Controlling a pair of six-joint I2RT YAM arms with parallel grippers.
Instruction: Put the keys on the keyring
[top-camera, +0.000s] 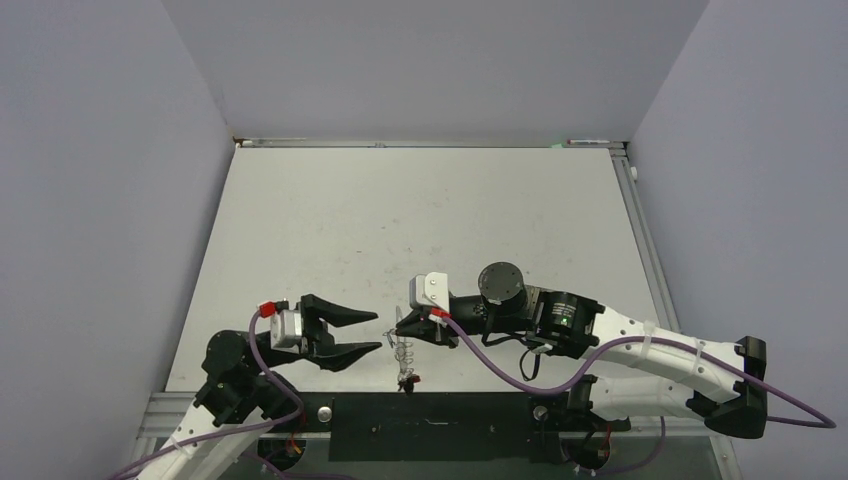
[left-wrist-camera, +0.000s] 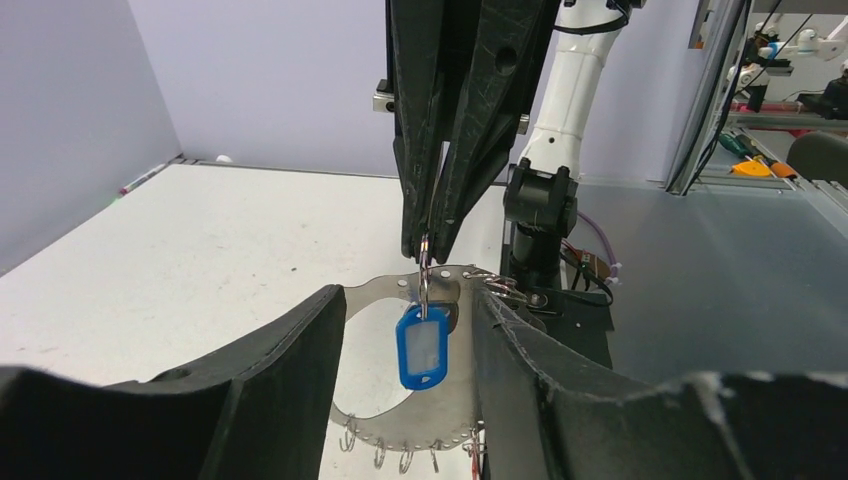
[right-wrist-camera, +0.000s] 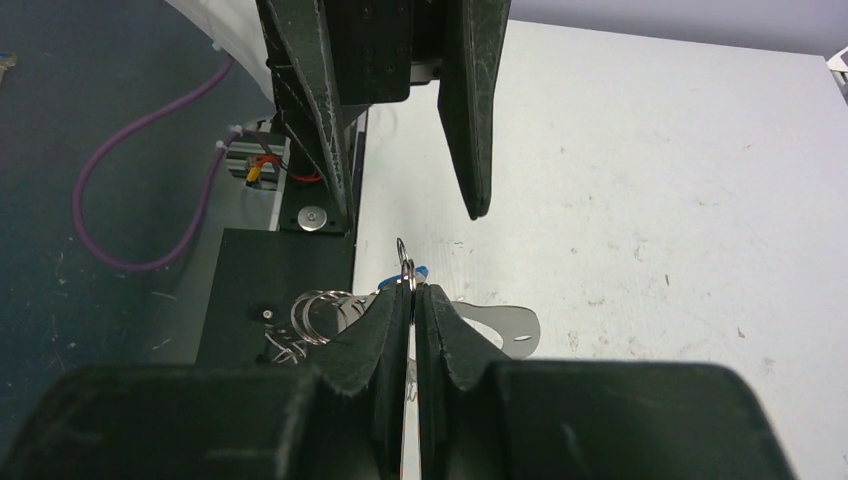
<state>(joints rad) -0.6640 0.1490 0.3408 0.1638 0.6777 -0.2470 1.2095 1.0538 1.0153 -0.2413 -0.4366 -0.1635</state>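
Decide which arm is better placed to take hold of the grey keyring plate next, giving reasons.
Left: the left gripper is open, facing the keyring; the right gripper is shut on the wire loop of the blue-tagged key.

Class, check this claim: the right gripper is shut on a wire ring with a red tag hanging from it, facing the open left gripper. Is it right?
Not quite. The tag is blue, not red: the left wrist view shows the blue tag hanging from the wire ring that the shut right gripper pinches, facing the open left gripper.
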